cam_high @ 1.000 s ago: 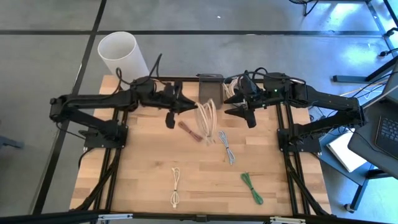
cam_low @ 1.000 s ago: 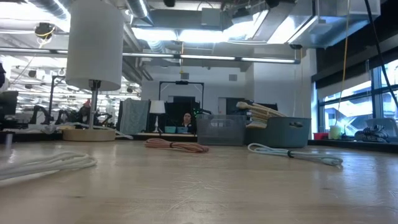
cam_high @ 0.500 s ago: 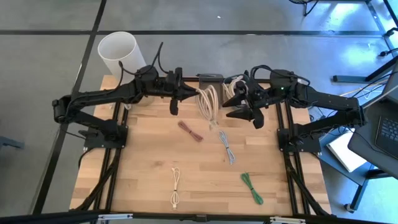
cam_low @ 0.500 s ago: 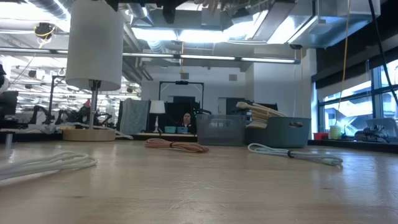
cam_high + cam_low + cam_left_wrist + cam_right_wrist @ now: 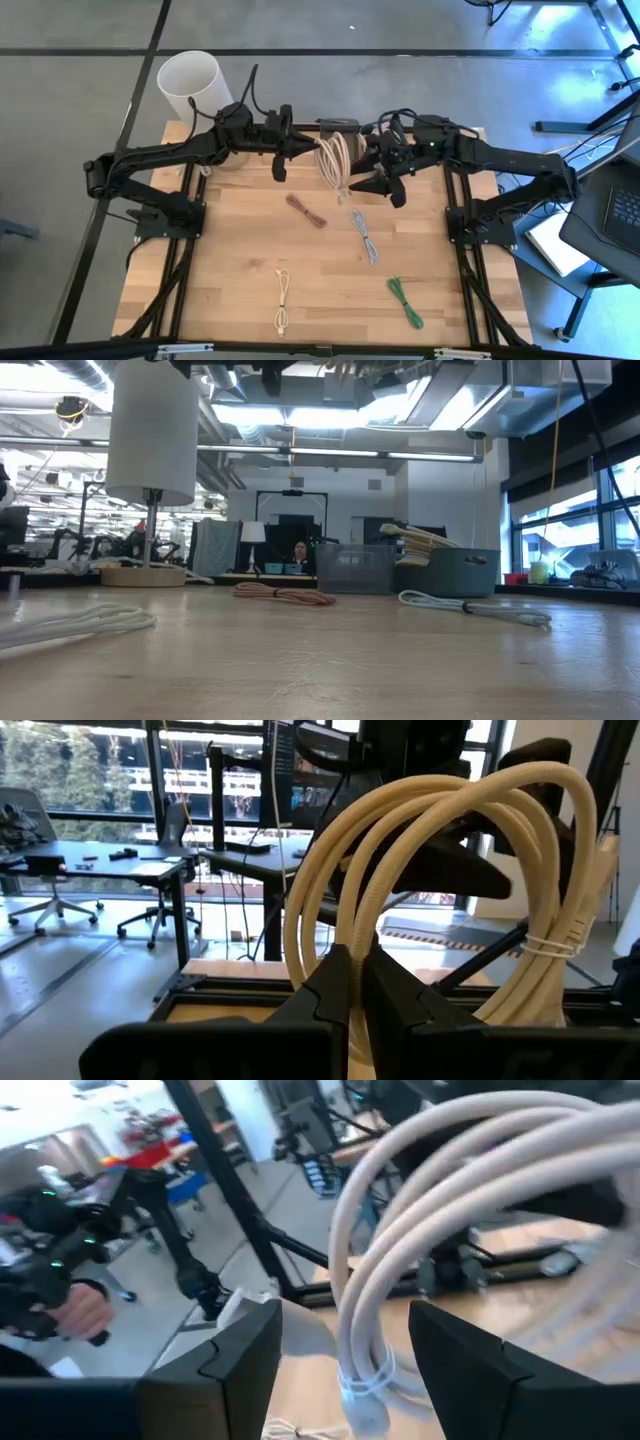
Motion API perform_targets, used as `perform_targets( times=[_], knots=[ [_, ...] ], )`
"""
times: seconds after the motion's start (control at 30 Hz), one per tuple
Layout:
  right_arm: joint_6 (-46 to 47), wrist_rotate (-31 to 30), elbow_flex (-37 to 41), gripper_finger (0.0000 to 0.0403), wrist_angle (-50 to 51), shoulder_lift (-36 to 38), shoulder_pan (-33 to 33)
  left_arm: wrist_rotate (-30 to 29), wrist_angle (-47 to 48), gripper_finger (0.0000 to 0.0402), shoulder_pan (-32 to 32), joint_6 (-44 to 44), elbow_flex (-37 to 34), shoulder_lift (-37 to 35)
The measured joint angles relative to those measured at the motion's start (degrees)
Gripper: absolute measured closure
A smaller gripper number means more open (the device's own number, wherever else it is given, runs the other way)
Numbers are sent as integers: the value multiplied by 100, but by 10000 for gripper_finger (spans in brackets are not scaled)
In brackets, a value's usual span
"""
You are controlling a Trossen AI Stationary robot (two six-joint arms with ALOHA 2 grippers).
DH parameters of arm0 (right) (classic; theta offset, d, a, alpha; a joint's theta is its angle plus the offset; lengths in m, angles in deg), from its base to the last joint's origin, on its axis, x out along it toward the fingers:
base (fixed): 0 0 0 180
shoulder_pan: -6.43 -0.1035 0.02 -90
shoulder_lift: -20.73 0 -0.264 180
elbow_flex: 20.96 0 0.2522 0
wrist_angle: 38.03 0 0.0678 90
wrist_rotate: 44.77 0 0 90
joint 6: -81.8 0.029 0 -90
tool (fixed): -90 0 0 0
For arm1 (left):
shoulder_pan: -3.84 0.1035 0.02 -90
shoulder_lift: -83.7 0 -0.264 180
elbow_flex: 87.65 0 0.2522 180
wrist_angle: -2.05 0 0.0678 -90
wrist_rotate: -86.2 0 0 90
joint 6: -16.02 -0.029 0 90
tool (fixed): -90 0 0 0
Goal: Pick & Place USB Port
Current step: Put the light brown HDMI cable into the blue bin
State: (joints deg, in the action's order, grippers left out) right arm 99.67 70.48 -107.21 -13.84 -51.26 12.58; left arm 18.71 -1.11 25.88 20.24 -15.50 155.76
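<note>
High view: we saw the left gripper (image 5: 300, 152) holding the coiled cream USB cable (image 5: 333, 163) at the wooden table's (image 5: 240, 280) rear. Left wrist: fingers (image 5: 330, 985) pinched the coil. Right wrist: right gripper (image 5: 345, 1335) spread, straddling a white cable loop (image 5: 400, 1270).

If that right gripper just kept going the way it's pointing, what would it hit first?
Most likely the cream cable bundle that the left gripper holds up between the two arms. The right gripper stands open facing it, and its wrist view shows the loops lying between its fingers already, though the exact depth is unclear.
</note>
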Motion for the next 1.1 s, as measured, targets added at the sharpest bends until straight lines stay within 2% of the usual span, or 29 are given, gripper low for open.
perform_targets(
  times=[0.23, 0.57, 0.7, 0.77, 0.83, 0.97, 1.1],
  knots=[
    [427, 629, 0, 179, -962, -419, 0, 91, 39, 395, 0, -5, 0, 0],
    [573, 698, -2, 180, -1581, -680, -2, 230, 44, 395, 23, -5, 0, 0],
    [574, 696, -2, 193, -1826, -767, -2, 231, 40, 395, 23, -34, 0, 2],
    [588, 698, -2, 212, -1810, -802, -2, 230, 44, 395, 23, -44, 0, 7],
    [588, 745, -2, 248, -1789, -819, 0, 243, 41, 395, 23, -49, 0, 7],
    [498, 825, -2, 369, -1763, -821, 2, 304, 13, 395, 21, -51, 2, 7],
    [448, 863, -2, 372, -1690, -813, 2, 292, 0, 369, 13, 73, 2, 7]
  ],
)
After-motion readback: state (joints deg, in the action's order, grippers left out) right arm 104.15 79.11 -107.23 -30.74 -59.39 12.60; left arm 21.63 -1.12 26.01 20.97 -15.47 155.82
